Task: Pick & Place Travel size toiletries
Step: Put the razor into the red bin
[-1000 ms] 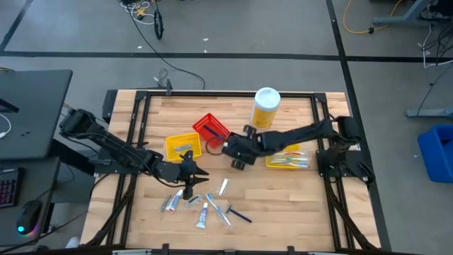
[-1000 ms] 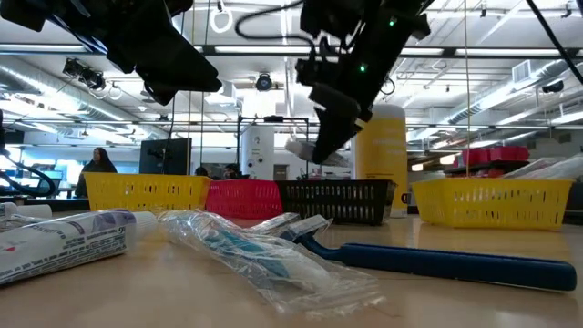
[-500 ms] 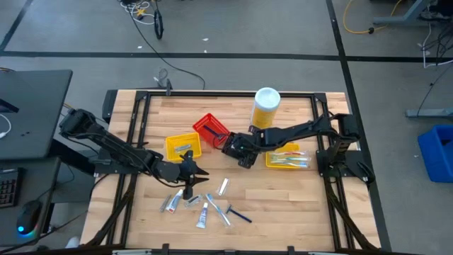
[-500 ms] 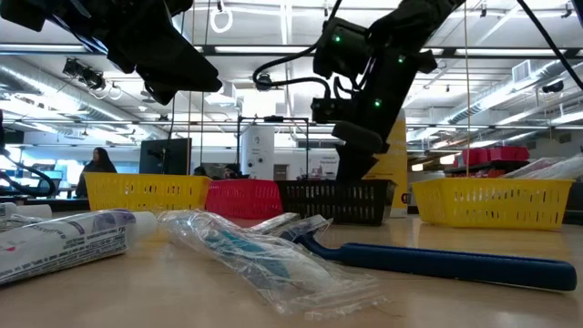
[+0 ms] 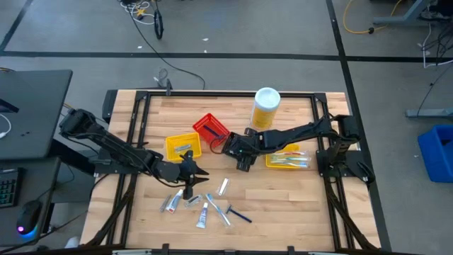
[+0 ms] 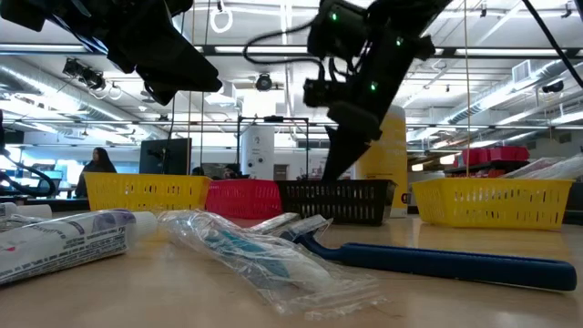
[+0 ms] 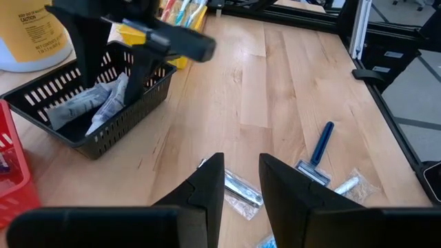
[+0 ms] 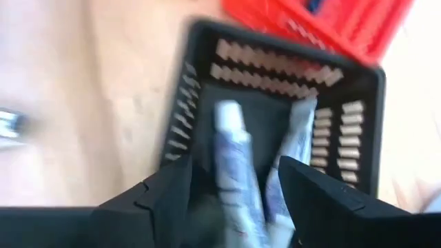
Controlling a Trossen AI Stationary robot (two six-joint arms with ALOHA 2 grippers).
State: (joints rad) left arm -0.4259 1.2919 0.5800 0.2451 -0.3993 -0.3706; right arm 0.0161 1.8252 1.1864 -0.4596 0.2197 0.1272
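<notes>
Your left end effector (image 5: 190, 175) hovers, fingers narrowly apart and empty, above the scattered small white tubes and a blue-handled razor (image 5: 205, 203) left of the black slatted plastic bin (image 7: 96, 110). Your right end effector (image 8: 238, 200) has just spread wide over that bin, so a white tube (image 8: 234, 148) now drops among the packets inside. Motion blur hides whether it has settled.
</notes>
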